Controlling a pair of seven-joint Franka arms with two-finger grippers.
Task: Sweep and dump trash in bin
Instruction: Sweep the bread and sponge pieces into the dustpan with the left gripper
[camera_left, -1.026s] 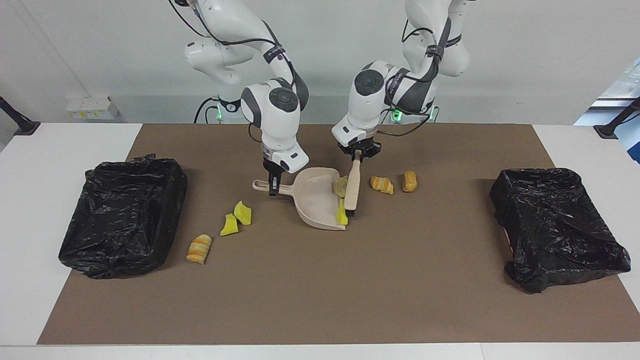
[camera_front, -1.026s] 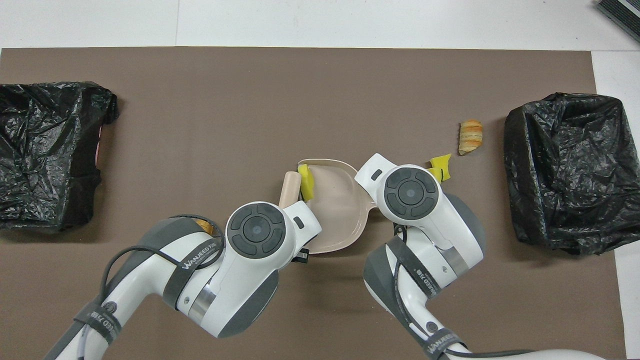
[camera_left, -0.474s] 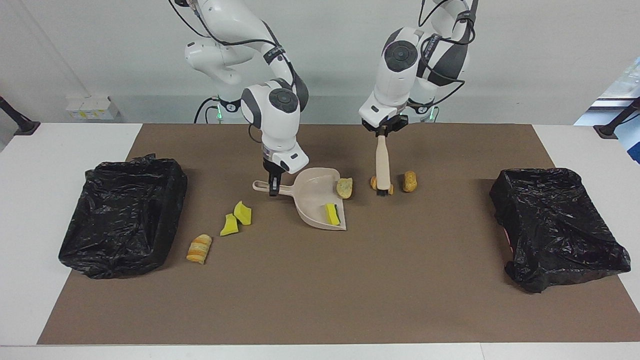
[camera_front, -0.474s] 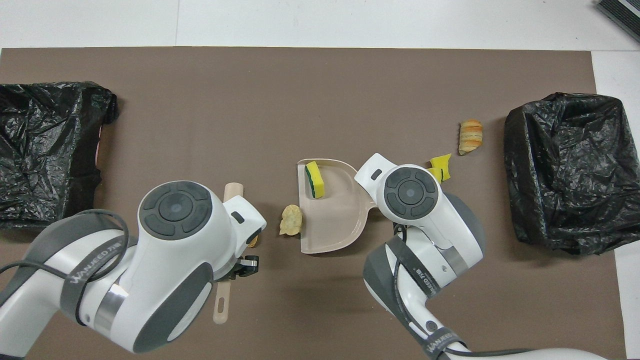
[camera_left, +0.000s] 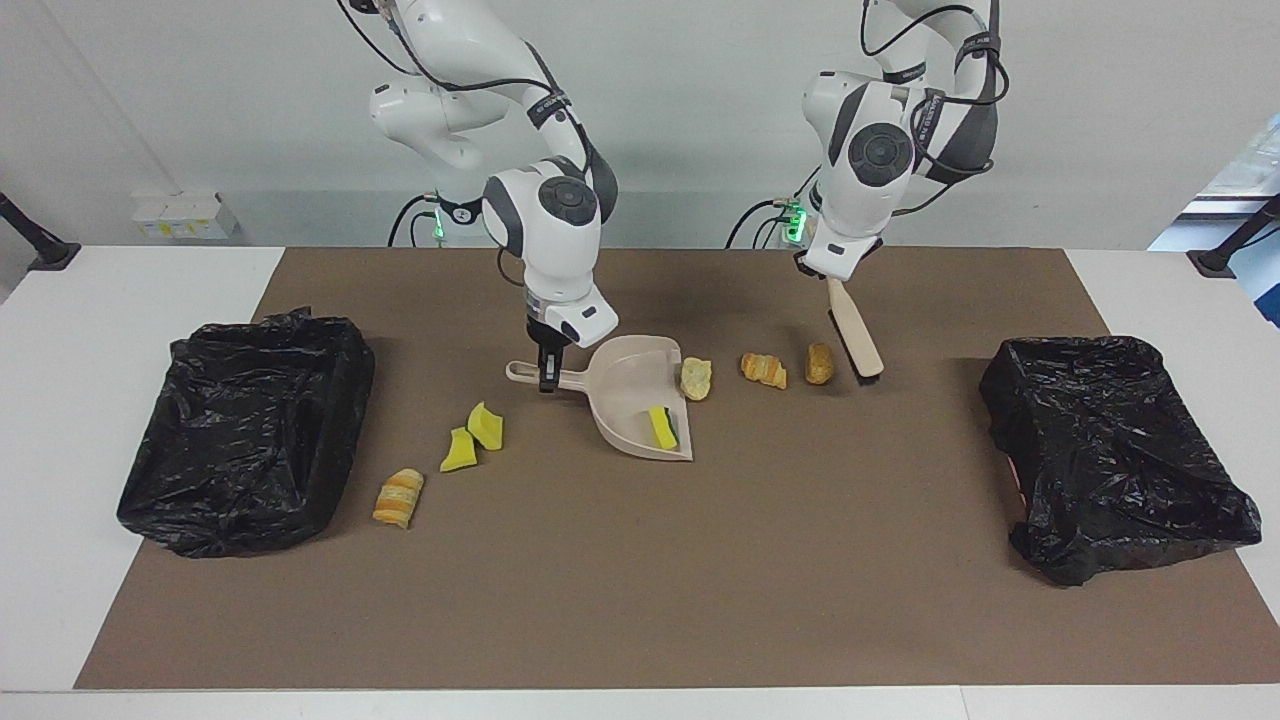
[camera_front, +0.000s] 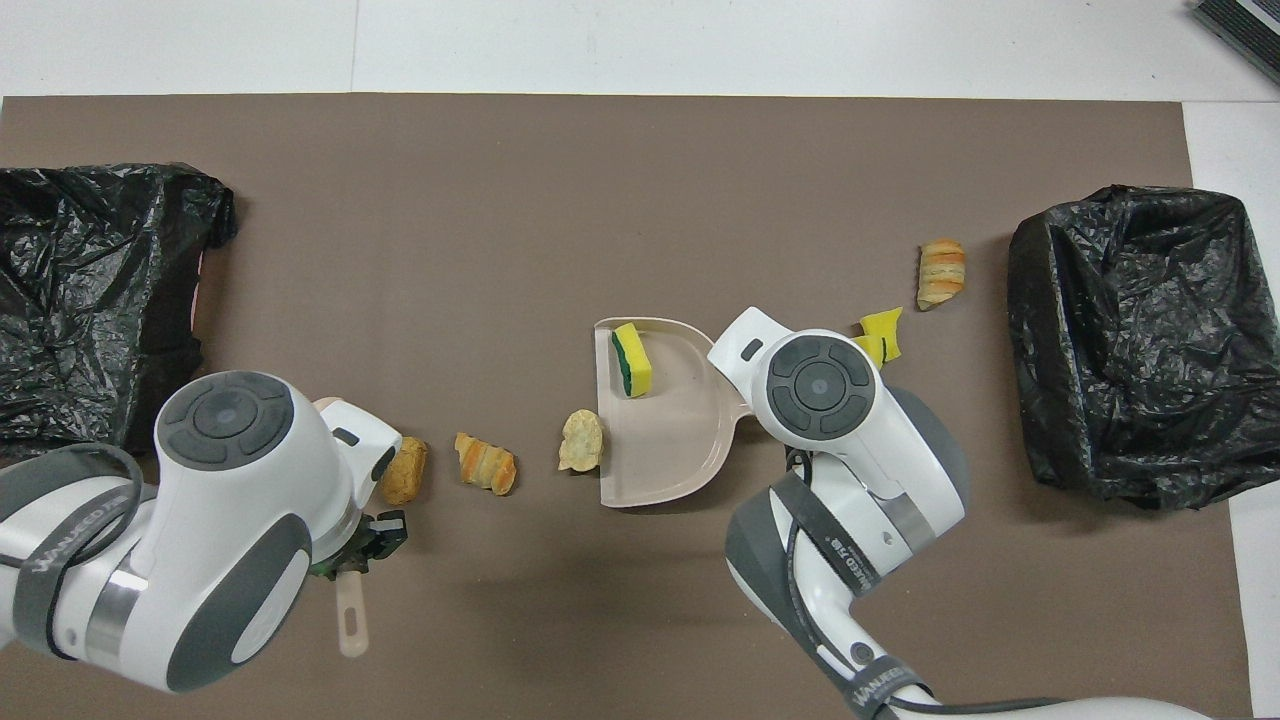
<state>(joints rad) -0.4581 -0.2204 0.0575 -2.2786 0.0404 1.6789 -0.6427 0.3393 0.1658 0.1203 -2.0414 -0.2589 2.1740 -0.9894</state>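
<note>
Overhead: left gripper (camera_left: 833, 278) clamps brush (camera_left: 856, 335); right gripper (camera_left: 546, 381) clamps dustpan (camera_left: 632, 400) (sponge (camera_left: 662, 427) inside).

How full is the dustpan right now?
Nearly empty: the dustpan holds only one green-backed sponge piece; the other chunks lie on the mat.

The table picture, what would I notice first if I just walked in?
Probably the beige dustpan in the middle of the brown mat, with a yellow sponge piece lying in it while the right gripper holds its handle. Next, the left gripper holds a brush, slanting down beside a row of three bread-like bits. A black-bagged bin sits at each end.
</note>
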